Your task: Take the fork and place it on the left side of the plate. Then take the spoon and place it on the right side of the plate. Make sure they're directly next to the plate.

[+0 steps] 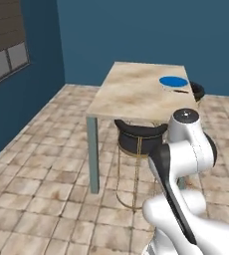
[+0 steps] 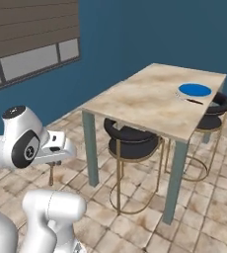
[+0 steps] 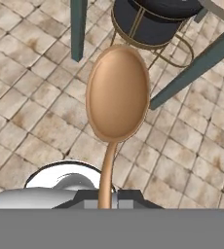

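Spoon in the hand view stood out from between the closed fingers, its brown, wood-coloured bowl large before the camera and its thin stem running down into the gripper, which was clamped on it. Behind the bowl lay the beige tiled floor, a teal table leg and a black stool on a thin brass frame.

From the left base view the white arm rose at the lower right, well short of the table, a pale marbled top on teal legs. The plate, round and bright blue, lay near the table's far right edge. Just beside it on the near side lay a thin dark utensil, probably the fork, though it was too small to tell tines from handle. A black stool was tucked under the near edge and a second one showed past the right side.

From the right base view the arm stood at the lower left, over the floor and apart from the table. The plate lay toward the far end of the top, the dark utensil close against its near rim. Dark blue walls and a window with a brown blind closed the room.
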Available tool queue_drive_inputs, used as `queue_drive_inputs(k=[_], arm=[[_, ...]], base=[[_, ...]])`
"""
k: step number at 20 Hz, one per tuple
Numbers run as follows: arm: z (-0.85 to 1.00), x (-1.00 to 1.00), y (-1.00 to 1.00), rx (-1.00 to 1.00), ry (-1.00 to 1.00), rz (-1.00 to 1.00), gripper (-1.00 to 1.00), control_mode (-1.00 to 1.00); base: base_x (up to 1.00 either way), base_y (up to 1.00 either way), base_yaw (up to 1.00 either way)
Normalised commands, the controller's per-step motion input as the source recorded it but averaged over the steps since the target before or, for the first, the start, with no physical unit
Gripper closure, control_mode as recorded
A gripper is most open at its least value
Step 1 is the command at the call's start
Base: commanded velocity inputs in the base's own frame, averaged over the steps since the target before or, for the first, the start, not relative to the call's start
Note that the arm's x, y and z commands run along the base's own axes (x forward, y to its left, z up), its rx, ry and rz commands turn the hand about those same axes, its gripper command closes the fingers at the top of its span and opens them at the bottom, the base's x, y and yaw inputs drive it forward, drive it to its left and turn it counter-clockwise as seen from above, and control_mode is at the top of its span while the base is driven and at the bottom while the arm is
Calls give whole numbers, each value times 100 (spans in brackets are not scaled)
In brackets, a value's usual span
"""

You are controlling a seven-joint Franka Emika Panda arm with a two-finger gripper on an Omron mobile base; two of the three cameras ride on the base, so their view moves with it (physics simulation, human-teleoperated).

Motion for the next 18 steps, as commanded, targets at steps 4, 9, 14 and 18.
queue_drive_inputs(k=[4, 9, 14, 18], arm=[[0, 0, 0, 0, 0, 0, 100, 100], [0, 0, 0, 0, 0, 0, 100, 100], [0, 0, 0, 0, 0, 0, 100, 100], [0, 0, 0, 0, 0, 0, 100, 100]], base=[[31, -100, 1], [19, -100, 7], [33, -100, 10], [56, -100, 13]])
